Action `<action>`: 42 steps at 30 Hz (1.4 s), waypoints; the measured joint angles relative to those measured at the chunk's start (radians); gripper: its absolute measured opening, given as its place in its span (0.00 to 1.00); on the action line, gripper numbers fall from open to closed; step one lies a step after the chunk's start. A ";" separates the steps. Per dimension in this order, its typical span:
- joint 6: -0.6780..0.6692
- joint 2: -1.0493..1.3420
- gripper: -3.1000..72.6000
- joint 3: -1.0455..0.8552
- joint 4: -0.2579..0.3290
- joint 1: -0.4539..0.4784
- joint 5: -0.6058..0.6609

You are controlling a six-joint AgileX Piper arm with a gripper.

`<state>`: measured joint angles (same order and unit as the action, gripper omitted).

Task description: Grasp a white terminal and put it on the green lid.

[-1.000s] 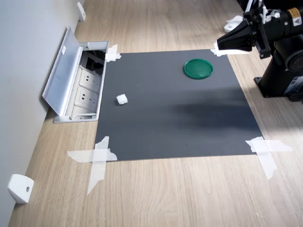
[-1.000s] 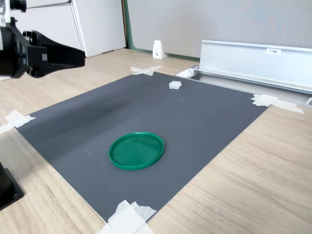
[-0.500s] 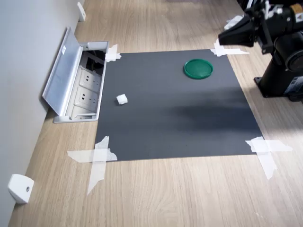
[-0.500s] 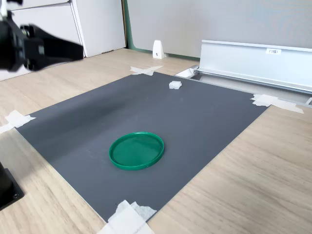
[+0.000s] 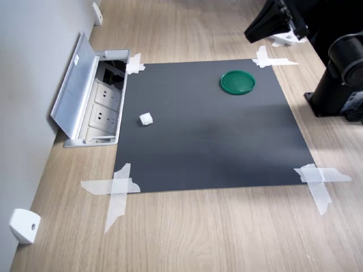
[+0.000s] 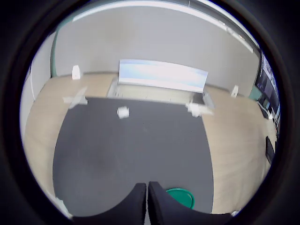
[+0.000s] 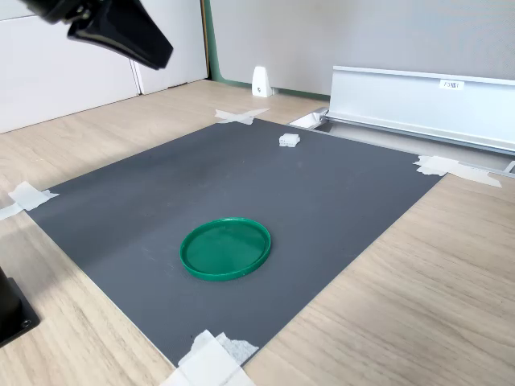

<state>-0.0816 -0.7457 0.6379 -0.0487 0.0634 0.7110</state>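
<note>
One approach step in hand: gripper (image 6: 147,199) hanging high over green lid (image 5: 237,82), jaws pressed together, carrying nothing. White terminal (image 5: 146,118) resting on dark mat (image 5: 215,147) near open socket box (image 5: 99,105), well apart; next calling for crossing, opening, descending.

You see the green lid (image 7: 224,248) lying flat on the dark mat (image 7: 338,201), the white terminal (image 7: 289,140) well apart near the far edge, the gripper (image 7: 153,50) hanging high above.
</note>
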 joint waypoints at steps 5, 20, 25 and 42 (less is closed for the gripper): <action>-0.021 -0.200 0.03 0.125 0.024 0.000 0.080; -0.271 -0.734 0.27 0.531 0.138 0.000 0.189; -0.284 -0.858 0.63 0.654 0.170 -0.003 0.233; -0.076 -1.160 0.97 0.862 0.031 -0.150 0.267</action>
<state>-0.1577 -1.9061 1.4995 -0.0176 -0.0871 0.9781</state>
